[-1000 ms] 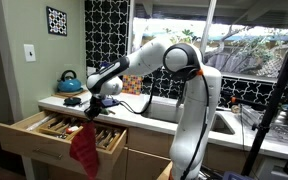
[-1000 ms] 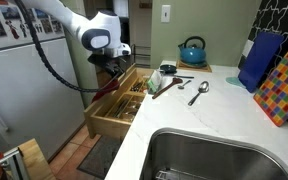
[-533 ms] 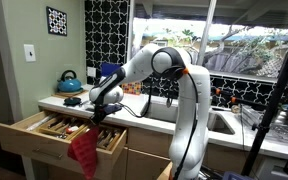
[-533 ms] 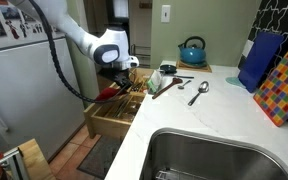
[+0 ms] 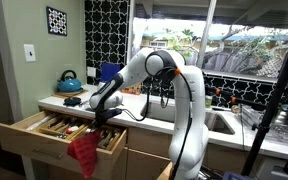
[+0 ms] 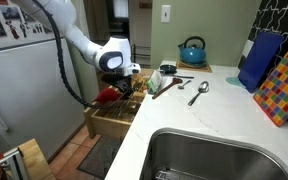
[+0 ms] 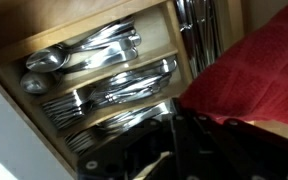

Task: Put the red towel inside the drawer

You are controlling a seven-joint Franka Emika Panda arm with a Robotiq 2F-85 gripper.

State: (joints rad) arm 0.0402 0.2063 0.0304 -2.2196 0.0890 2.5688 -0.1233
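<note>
The arm had sunk lower over the open drawer since the earlier frames, bringing the red towel down with it. The towel hung over the drawer's front edge, beside the cutlery trays. The gripper pinched it. A blue kettle and a spoon sat on the white counter near the sink.
</note>
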